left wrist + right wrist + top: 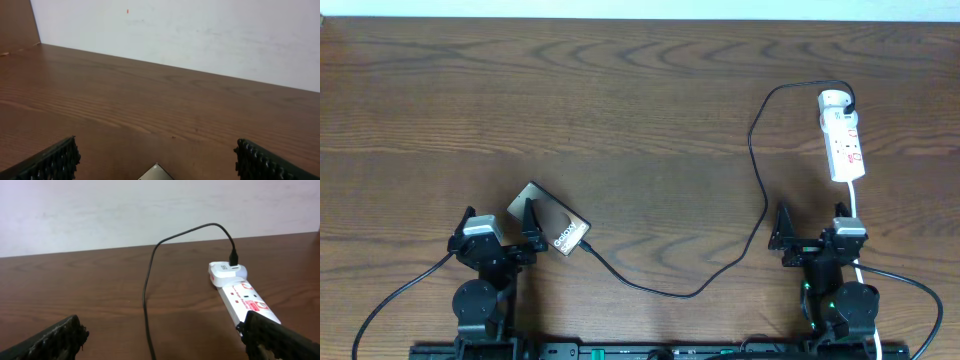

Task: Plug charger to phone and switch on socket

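Observation:
The phone (548, 222) lies tilted on the table at the front left; only its corner (156, 173) shows in the left wrist view. The black charger cable (757, 215) runs from the phone's lower right end in a loop to the round white adapter (834, 100), which sits in the far end of the white socket strip (846, 145). In the right wrist view the cable (147, 305), adapter (227, 272) and socket (245, 299) all show. My left gripper (500, 216) (157, 159) is open and empty, raised above the phone. My right gripper (810, 226) (162, 341) is open and empty, short of the socket.
The socket's white cord (854, 205) runs from its near end toward the right arm's base. Brown wooden table (620, 110) all around. A pale wall (200, 35) rises behind the table's far edge.

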